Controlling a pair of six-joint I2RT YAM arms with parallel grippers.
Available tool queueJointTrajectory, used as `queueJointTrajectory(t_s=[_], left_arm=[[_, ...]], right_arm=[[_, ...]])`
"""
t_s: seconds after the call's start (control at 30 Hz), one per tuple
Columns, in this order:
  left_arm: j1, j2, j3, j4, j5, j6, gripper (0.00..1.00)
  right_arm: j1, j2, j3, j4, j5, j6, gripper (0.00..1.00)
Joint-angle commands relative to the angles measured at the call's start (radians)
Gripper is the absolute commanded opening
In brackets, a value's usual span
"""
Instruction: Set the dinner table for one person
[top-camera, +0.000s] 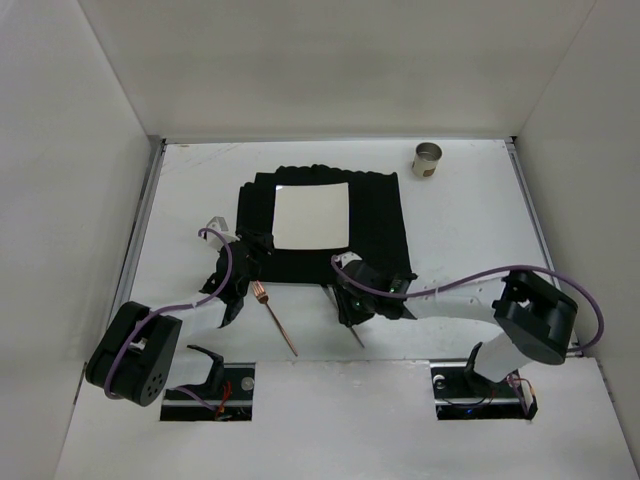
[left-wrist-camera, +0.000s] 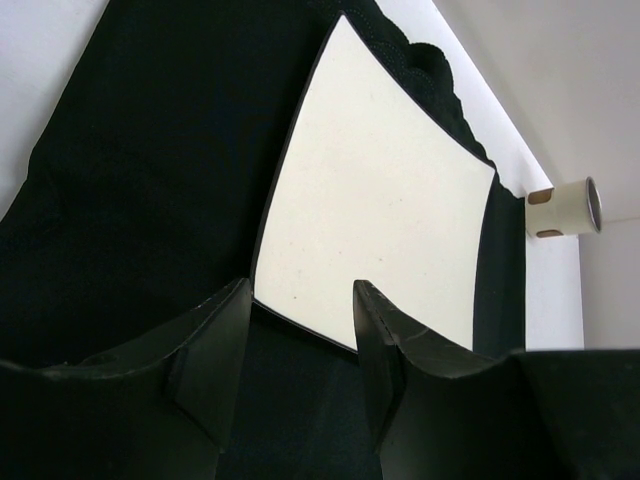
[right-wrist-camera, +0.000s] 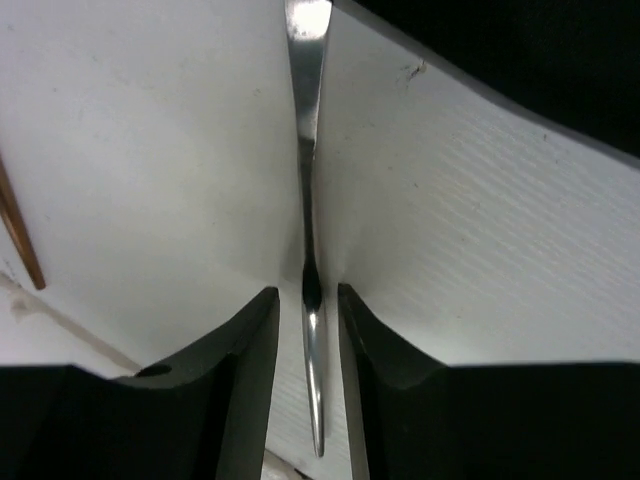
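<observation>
**A:** Where is the large matte-white rectangular worktop (top-camera: 470, 230) seen, and what is carried on it?

**B:** It is spread beneath both arms, between thin side rails. A black rectangular cloth mat (top-camera: 380, 225) is laid at its middle. A square white plate (top-camera: 312, 218) is set on the mat, slightly left of centre.

**A:** Are any containers seen?

**B:** A small pale cylindrical cup (top-camera: 428, 158) is stood upright on the worktop on the far side, right of centre, close to the mat's far-right corner. Its inside cannot be made out.

**A:** How is the left end effector (left-wrist-camera: 300, 340) held?

**B:** It is held wide over the mat, just beside the plate's near edge, and nothing is gripped.

**A:** And the right end effector (right-wrist-camera: 308, 300)?

**B:** It is held narrow, astride a thin silver utensil handle (right-wrist-camera: 308, 180) that is laid on the worktop just in front of the mat. Slim gaps are seen on both sides of the handle. A thin copper-coloured utensil (top-camera: 275, 318) is laid between the two end effectors.
</observation>
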Motion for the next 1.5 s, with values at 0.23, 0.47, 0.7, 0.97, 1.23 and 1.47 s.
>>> queueJointTrajectory(t_s=[0.23,0.47,0.7,0.97,1.23,1.47], left_arm=[[-0.005,-0.021,-0.016,0.032,-0.017,-0.008,0.43],[0.032,-0.064,-0.037,0.030,-0.020,-0.008,0.43],[0.075,-0.128,-0.059,-0.008,-0.041,-0.014,0.43],[0.053,-0.079,-0.041,0.000,-0.038,-0.016,0.43],[0.049,-0.056,-0.034,0.001,-0.026,-0.019,0.43],[0.046,-0.038,-0.027,0.001,-0.022,-0.023,0.43]], right_arm=[[0.111,0.054,0.081,-0.042,0.060,-0.024,0.07],[0.176,-0.102,0.141,-0.127,0.018,-0.047,0.04],[0.052,-0.237,0.186,-0.060,0.015,-0.078,0.05],[-0.292,-0.138,0.233,0.158,-0.024,-0.009,0.05],[-0.462,0.058,0.292,0.198,-0.001,0.090,0.05],[-0.494,0.163,0.278,0.241,-0.021,0.130,0.05]])
